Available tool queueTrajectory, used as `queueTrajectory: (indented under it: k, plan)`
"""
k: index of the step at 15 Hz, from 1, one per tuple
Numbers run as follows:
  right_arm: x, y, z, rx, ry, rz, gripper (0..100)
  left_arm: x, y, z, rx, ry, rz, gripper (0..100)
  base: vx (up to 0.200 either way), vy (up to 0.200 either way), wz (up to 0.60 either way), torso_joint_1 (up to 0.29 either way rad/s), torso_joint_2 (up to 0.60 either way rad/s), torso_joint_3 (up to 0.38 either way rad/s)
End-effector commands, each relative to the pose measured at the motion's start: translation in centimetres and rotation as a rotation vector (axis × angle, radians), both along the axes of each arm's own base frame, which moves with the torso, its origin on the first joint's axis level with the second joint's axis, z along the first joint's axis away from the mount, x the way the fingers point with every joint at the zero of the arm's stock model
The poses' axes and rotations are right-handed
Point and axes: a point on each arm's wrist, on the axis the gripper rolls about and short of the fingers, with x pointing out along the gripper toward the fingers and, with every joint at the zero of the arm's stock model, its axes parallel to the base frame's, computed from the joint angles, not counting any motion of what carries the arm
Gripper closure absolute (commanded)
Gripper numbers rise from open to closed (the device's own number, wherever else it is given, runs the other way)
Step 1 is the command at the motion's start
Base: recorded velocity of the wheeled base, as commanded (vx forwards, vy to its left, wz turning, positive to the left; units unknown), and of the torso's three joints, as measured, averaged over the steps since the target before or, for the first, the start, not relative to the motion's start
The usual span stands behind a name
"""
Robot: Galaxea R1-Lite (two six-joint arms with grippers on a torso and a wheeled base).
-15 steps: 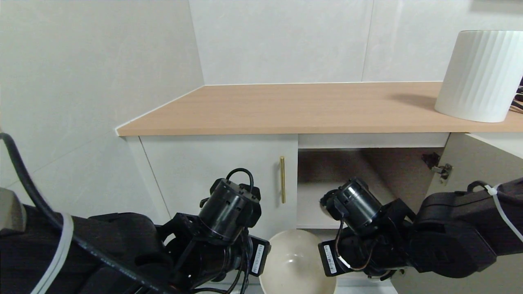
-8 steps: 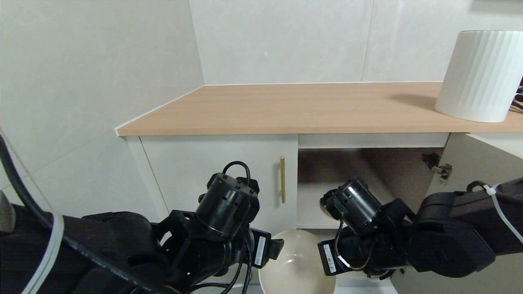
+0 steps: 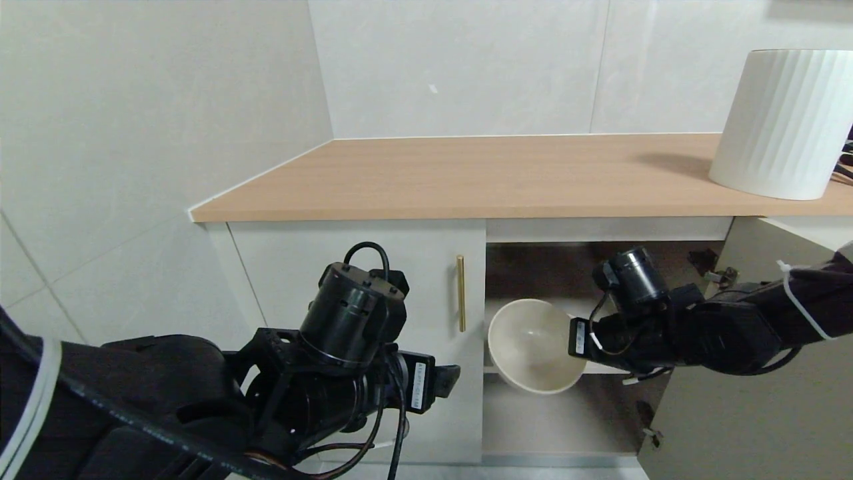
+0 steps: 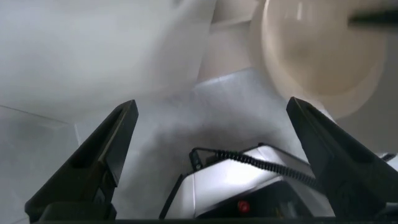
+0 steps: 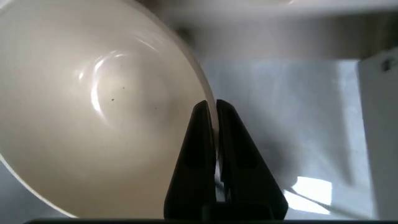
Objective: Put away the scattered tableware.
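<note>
A cream bowl [image 3: 533,345] hangs tilted in front of the open cabinet [image 3: 603,293], level with its shelf. My right gripper [image 3: 574,339] is shut on the bowl's rim; the right wrist view shows its fingers [image 5: 211,158] pinching the rim of the bowl [image 5: 99,106]. My left gripper [image 3: 448,383] stands open with nothing in it, low in front of the closed left cabinet door [image 3: 360,280]. In the left wrist view its two fingers [image 4: 99,162] are spread wide, and the bowl [image 4: 317,56] shows farther off.
A wooden countertop [image 3: 480,177] runs above the cabinet, with a white ribbed container [image 3: 786,123] at its right end. The right cabinet door [image 3: 753,400] stands swung open. A gold handle [image 3: 460,293] is on the closed door. Tiled walls close in the left and back.
My right arm has carried the bowl forward to the cabinet opening. The left arm has shifted slightly left.
</note>
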Motion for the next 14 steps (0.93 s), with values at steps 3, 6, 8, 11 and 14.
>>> queueTrajectory:
  k: [3,6,8,11,14]
  plan:
    - [4.7,-2.7,-4.7,0.039,-0.039,-0.160,100,-0.1,0.2,0.7,-0.025,-0.015,0.010,0,0.000,0.000,0.00,0.000,0.00,0.000]
    - [7.5,-3.4,-6.5,0.033,-0.056,-0.286,100,-0.1,0.3,0.7,-0.026,-0.013,0.015,0,0.000,0.000,0.00,0.000,0.00,0.000]
    - [8.6,-4.3,-6.5,0.040,-0.076,-0.331,100,-0.1,0.3,0.7,-0.026,-0.013,0.015,0,0.000,0.000,0.00,0.000,0.00,0.000]
    - [9.6,-5.1,-7.6,0.030,-0.068,-0.358,100,-0.1,0.3,0.7,-0.025,-0.012,0.015,0,0.000,0.000,0.00,0.000,0.00,0.000]
    - [10.5,-5.4,-9.0,0.006,-0.061,-0.378,100,0.0,0.3,0.7,-0.025,-0.012,0.018,0,0.000,0.000,0.00,0.000,0.00,0.000]
